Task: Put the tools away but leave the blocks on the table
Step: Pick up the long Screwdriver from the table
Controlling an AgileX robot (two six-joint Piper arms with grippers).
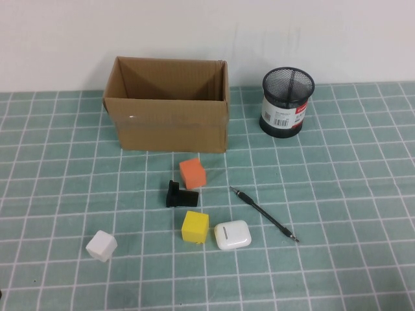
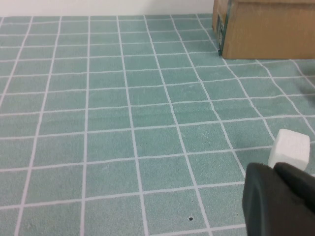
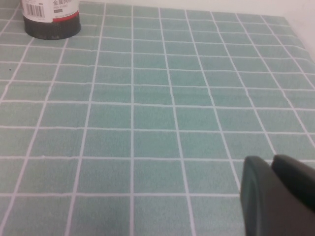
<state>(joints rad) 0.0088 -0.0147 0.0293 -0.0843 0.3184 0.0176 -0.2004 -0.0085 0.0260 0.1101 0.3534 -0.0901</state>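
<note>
Black pen-like rod (image 1: 262, 214) with its metal tip lies flat on the worktop (image 1: 337, 194), slanted, out in the open and apart from everything else. I see no scissors in any of my views. From my left pincer (image 2: 280, 196), only a dark part of the body shows at the edge of its wrist camera, but it is clenched on nothing; the white cube (image 2: 289, 147) sits just past it on the cloth, and farther ahead a corner of the cardboard box (image 2: 261, 27) stands on the grid. My right pincer (image 3: 280, 196) is likewise just a dark shape at the edge of its own camera, also clenched on nothing; ahead of it is bare teal grid, and well beyond, the base of the black mesh pen cup (image 3: 49, 17) with its white label.

Neither pincer appears in the high view, and I cannot place the rod relative to either. There, the orange cube (image 1: 192, 173) sits nearest the open box (image 1: 168, 113), the small black bracket (image 1: 179, 194) just beside and in front of it, then the yellow cube (image 1: 195, 227) with the white earbud case (image 1: 233, 234) touching or nearly touching its side. The white cube (image 1: 102, 245) stands alone, well apart toward my left arm's side. The mesh cup (image 1: 287, 102) stands upright beside the box, toward my right arm's side.
</note>
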